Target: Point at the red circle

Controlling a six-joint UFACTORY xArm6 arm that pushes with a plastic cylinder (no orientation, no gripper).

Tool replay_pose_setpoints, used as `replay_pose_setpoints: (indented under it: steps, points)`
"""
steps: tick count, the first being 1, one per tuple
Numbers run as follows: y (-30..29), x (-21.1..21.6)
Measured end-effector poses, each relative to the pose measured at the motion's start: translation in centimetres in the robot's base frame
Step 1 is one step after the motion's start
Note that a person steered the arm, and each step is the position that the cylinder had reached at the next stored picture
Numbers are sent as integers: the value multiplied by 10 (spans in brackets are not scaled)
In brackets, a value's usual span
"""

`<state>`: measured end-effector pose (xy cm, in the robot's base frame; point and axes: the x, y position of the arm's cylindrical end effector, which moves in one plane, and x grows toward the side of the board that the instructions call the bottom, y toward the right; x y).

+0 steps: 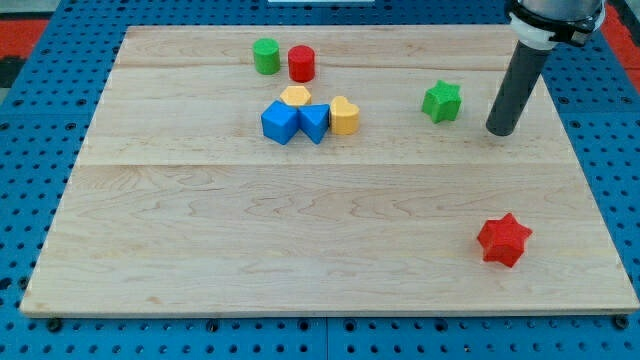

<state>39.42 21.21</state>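
- The red circle (302, 63), a short smooth cylinder, stands near the view's top, left of centre, on the bench (300, 240).
- Just beside it, to the view's left, stands a green cylinder (266, 56) of like shape; whether the two touch cannot be told.
- Below the pair sits a tight cluster: a yellow hexagon-like block (296, 96) at the top, a blue cube (280, 122) and a blue wedge-like block (314, 122) side by side, and a yellow block (344, 116) with a rounded top at the view's right.
- A green star (441, 102) lies alone, right of the cluster.
- My tip (501, 131) rests just right of the green star, apart from it and well away from the red circle.
- There is no pincer: the arm ends in a plain dark rod that holds nothing.
- A red star (503, 240) lies near the view's lower right.
- The bench is pale planked wood with visible grain, lying on a blue pegboard (30, 150) dotted with holes.
- No writing or labels can be read.
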Motion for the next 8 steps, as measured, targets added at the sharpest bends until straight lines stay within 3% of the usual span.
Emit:
replay_pose_setpoints:
  steps: [8]
  points:
    - [10, -34]
